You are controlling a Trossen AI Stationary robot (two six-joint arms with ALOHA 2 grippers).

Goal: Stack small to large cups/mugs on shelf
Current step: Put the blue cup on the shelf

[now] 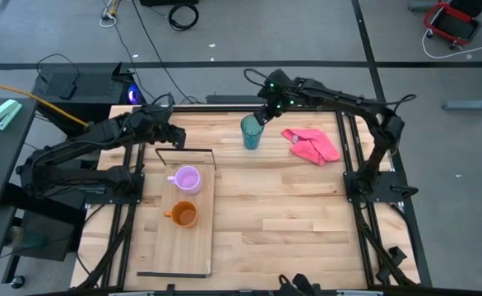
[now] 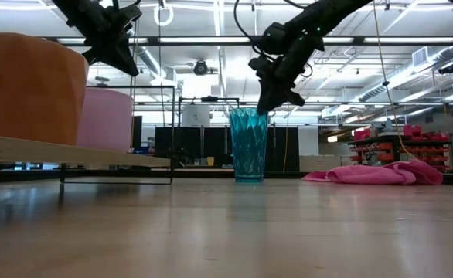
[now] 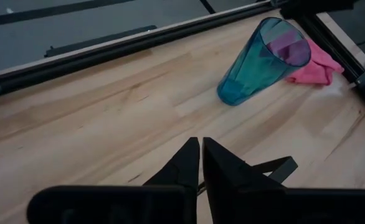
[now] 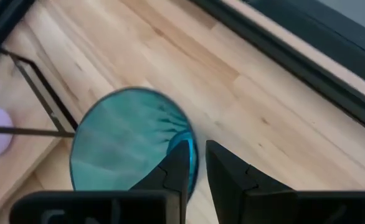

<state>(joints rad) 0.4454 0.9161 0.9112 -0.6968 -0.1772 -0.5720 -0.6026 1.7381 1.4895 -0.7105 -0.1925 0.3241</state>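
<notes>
The teal tumbler [image 1: 250, 133] [image 2: 249, 145] stands upright on its base on the tabletop, near the far edge. My right gripper [image 4: 197, 158] [image 2: 263, 104] is at its rim, open a little, with one finger over the inside and one outside. The lilac mug [image 1: 187, 178] and the orange mug [image 1: 183, 215] stand on the shelf [image 1: 169, 247], a light plank with a black wire frame [image 1: 185, 152] at its far end. My left gripper [image 3: 201, 155] [image 1: 178, 140] hovers shut above that frame, holding nothing. My right gripper straddles the tumbler's rim [image 4: 190, 144] on its right side, one finger inside and one outside. It comes slanting down from the far right. I cannot tell whether the fingers touch the rim. The tumbler stands upright on the table.
A pink cloth [image 1: 311, 145] lies crumpled to the right of the tumbler. Bare wood stretches over the table's middle and near right [image 1: 298, 222]. The table's black frame rails [image 1: 352, 164] run along its sides.
</notes>
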